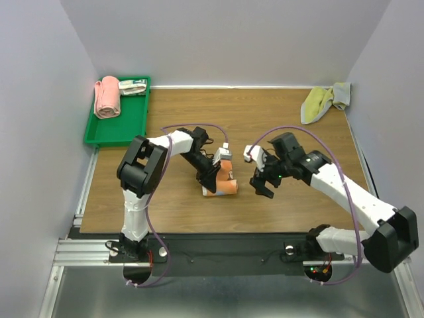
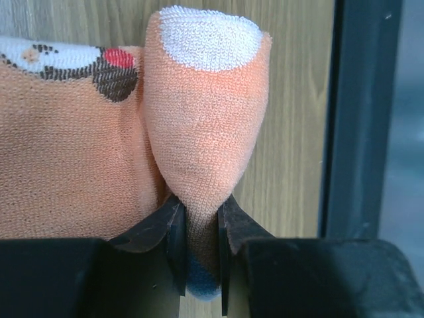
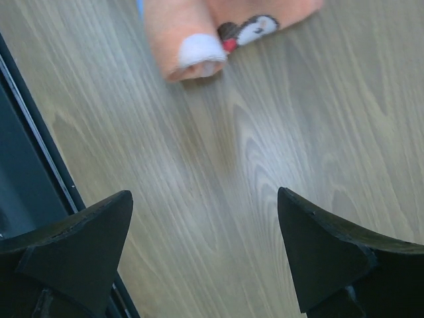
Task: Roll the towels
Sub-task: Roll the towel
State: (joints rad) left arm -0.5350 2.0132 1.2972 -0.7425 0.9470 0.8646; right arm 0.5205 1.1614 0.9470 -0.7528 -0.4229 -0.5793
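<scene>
An orange towel (image 1: 224, 180) with a penguin print lies half rolled at the table's middle. In the left wrist view its rolled end (image 2: 202, 126) stands up between my fingers. My left gripper (image 1: 211, 177) is shut on this towel (image 2: 199, 245). My right gripper (image 1: 263, 185) is open and empty just right of the towel, above bare wood (image 3: 205, 218). The towel's end shows at the top of the right wrist view (image 3: 199, 46). A rolled pink towel (image 1: 107, 97) lies in the green tray (image 1: 126, 129). A yellow-green towel (image 1: 318, 103) lies crumpled at the back right.
A small white folded cloth or packet (image 1: 132, 87) lies in the green tray's far end. The table's near edge is a black rail (image 2: 371, 119). Grey walls close in the table on three sides.
</scene>
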